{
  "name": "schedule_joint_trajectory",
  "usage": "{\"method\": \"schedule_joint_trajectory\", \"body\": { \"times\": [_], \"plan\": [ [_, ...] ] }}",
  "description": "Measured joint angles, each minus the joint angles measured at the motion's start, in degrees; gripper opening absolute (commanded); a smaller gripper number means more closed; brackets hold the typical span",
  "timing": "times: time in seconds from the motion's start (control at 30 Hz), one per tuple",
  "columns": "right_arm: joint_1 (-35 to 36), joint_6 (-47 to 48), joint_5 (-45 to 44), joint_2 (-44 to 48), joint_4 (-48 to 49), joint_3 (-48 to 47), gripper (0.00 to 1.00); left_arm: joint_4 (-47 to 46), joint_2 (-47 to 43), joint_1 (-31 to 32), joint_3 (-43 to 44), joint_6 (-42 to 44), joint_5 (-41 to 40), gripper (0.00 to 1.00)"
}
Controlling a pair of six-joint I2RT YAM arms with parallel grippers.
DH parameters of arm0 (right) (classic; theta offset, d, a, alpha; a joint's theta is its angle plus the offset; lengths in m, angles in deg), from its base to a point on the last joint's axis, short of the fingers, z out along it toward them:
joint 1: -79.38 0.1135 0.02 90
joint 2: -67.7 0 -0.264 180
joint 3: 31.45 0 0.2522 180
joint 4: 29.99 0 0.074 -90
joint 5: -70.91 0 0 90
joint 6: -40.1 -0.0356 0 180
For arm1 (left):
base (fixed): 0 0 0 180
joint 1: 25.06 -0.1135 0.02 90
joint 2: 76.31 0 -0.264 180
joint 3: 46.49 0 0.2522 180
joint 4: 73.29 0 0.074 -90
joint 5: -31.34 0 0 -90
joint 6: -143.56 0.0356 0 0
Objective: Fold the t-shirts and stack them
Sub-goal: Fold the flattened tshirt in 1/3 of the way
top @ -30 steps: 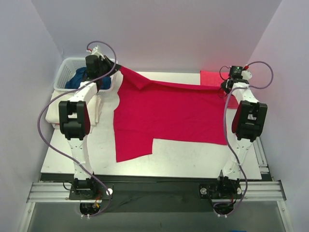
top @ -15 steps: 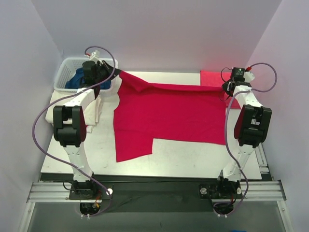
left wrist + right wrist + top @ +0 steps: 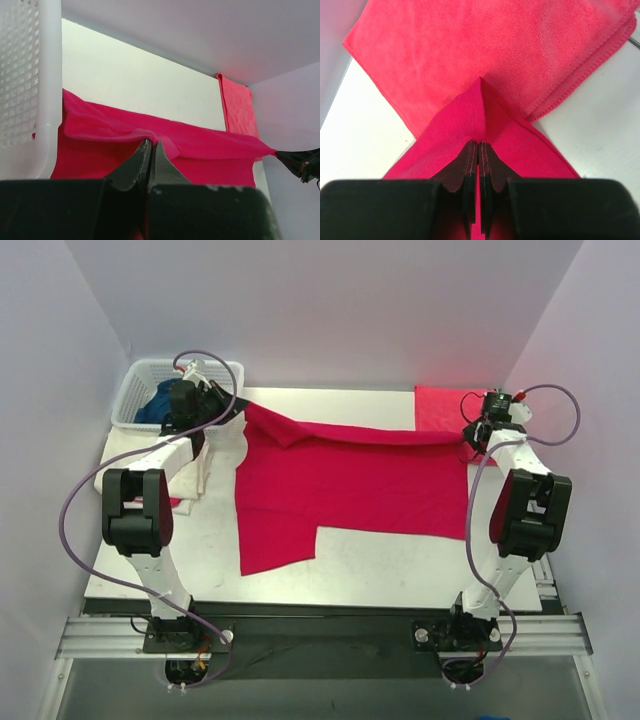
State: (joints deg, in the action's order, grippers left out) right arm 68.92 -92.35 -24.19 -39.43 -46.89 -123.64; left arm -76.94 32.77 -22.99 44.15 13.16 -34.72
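Observation:
A large crimson red t-shirt [image 3: 350,480] lies spread over the middle of the table, one sleeve reaching toward the near edge. Its far edge is lifted and stretched between both grippers. My left gripper [image 3: 238,410] is shut on the far left corner, next to the basket; in the left wrist view the cloth [image 3: 200,145] bunches at the gripper's [image 3: 151,142] tips. My right gripper [image 3: 469,435] is shut on the far right corner, with the fabric [image 3: 470,120] peaking just ahead of the gripper's [image 3: 478,144] tips. A dark blue t-shirt [image 3: 155,405] sits in the basket. A cream-white t-shirt [image 3: 198,468] lies folded under the left arm.
The white lattice basket [image 3: 140,375] stands at the back left corner, and its wall [image 3: 30,75] is close beside the left gripper. A folded pinkish-red cloth [image 3: 437,402] lies at the back right, directly under the right gripper [image 3: 485,45]. The walls are close on three sides.
Both grippers have brought the held far edge of the red t-shirt lower and a little nearer. Both arms' elbows have dropped toward the table's sides. The grips have not changed.

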Motion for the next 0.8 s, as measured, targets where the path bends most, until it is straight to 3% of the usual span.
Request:
{"method": "schedule_joint_trajectory", "body": {
  "times": [0.77, 0.8],
  "plan": [
    [0.0, -1.05, -0.2, 4.48, -2.34, 8.09, 0.0, -2.36, -3.67, -1.07, -10.62, -1.7, 0.57, 0.0],
    [0.0, -1.29, -0.39, 4.39, -2.86, 8.07, 0.05, -2.43, -3.58, -1.07, -10.88, -1.99, 0.59, 0.0]
  ]
}}
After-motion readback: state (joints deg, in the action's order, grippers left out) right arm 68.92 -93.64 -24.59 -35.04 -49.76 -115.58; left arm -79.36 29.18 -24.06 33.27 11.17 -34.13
